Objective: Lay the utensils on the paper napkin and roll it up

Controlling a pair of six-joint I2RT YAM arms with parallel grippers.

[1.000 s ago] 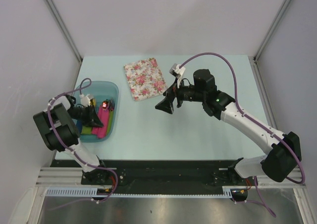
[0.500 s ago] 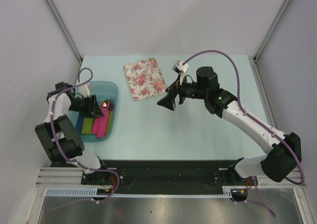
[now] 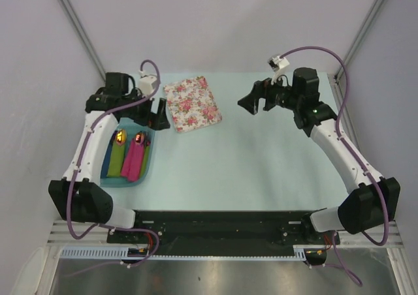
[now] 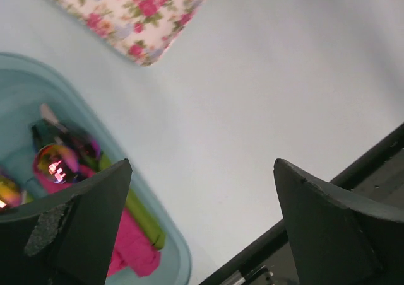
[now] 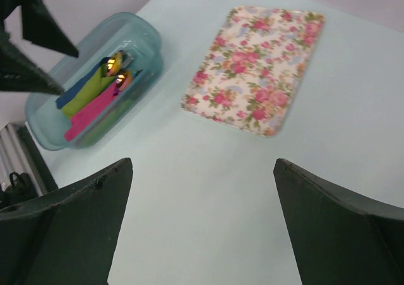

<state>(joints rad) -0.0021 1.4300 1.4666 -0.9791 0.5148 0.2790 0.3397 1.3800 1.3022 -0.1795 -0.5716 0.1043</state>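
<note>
Left gripper [image 4: 202, 165] seen with dark fingers [image 4: 82, 228] spread wide, nothing held between. At left, translucent teal plastic tub [image 4: 177, 247]; magenta-pink paper napkin [image 4: 129, 247], green rolled napkin [image 4: 142, 219] and shiny red-orange spoon bowl [image 4: 55, 165] contained in it. At top, corner of white floral-patterned napkin [image 4: 126, 14] laid flat on pale blue table [image 4: 265, 77].

Bare table [image 3: 261, 171] spreads across the middle and near side, open to passage. At the left, the bin [image 3: 153, 153] walls allow entry only from above. The left gripper [image 3: 160, 120] hangs over the bin's far corner, just beside the floral napkin [image 3: 191, 104].
</note>
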